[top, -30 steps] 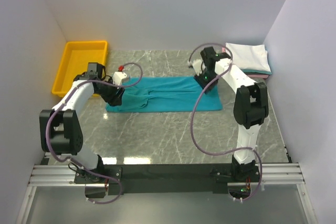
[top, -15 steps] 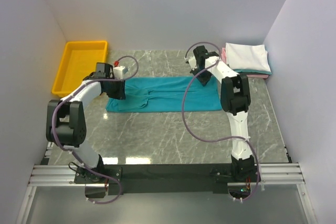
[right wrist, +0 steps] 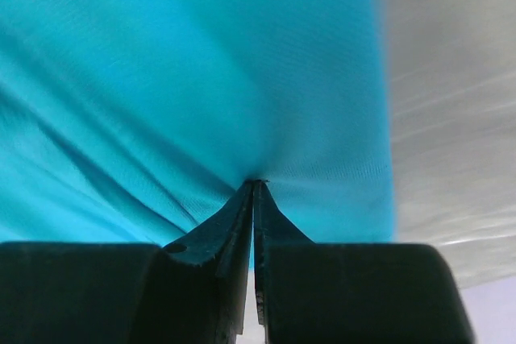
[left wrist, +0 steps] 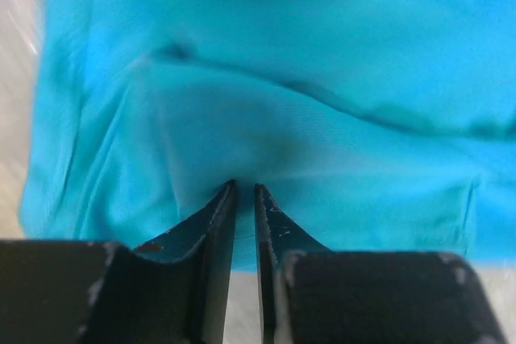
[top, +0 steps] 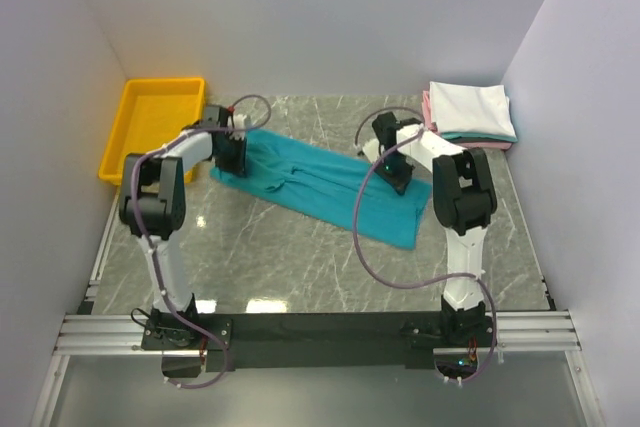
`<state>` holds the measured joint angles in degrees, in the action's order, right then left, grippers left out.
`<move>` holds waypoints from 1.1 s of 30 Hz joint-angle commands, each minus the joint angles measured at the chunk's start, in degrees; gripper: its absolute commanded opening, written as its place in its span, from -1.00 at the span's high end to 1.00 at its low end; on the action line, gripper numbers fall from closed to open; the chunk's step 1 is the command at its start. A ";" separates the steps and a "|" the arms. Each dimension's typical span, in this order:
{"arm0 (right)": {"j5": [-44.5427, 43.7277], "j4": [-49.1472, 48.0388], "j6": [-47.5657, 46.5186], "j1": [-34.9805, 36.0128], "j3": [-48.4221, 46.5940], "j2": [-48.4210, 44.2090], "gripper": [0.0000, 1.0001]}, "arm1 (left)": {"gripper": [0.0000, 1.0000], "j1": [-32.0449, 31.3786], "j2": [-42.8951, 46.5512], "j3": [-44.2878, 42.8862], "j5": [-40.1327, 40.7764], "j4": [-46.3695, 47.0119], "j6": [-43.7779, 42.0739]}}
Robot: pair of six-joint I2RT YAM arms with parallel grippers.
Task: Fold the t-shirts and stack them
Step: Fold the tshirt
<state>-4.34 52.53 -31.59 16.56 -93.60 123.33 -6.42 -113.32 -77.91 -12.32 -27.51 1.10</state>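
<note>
A teal t-shirt (top: 320, 182) lies spread out flat on the grey marble table (top: 300, 267), set on a slant so that its long axis runs from about 10 o'clock to about 4 o'clock in the overhead view, with soft wrinkles along its middle. The left gripper (top: 232, 154) is down on the shirt's 10 o'clock end, near its near long edge; from the wrist camera its two dark fingers (left wrist: 214, 215) stand nearly together with only a thin slit between them, and the cloth lies flat beneath the tips, so they are pressing on the fabric. The right gripper (top: 397, 172) sits on the shirt's edge toward 3 o'clock of the cloth, partway down its far long side; its fingertips (right wrist: 234, 215) are pressed tight against each other with creases fanning out from the point where they meet, holding a small fold of the same shirt, and bare marble shows just past the hem at 3 o'clock in that view. A stack of folded t-shirts (top: 470, 107) rests in the table's 2 o'clock corner, a white one on top with teal and pink edges showing beneath, well apart from the spread shirt. A yellow plastic bin (top: 150, 132) stands at the 10 o'clock corner, near the left arm's elbow
</note>
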 commanded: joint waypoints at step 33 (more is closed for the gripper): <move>28.50 5.39 14.10 7.52 10.63 -5.29 0.93 | 0.33 -5.19 -3.66 -10.59 -8.25 7.65 10.06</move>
<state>20.60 57.34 -18.85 22.26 -84.84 119.02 -11.81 -116.22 -86.48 -21.10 -20.51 8.99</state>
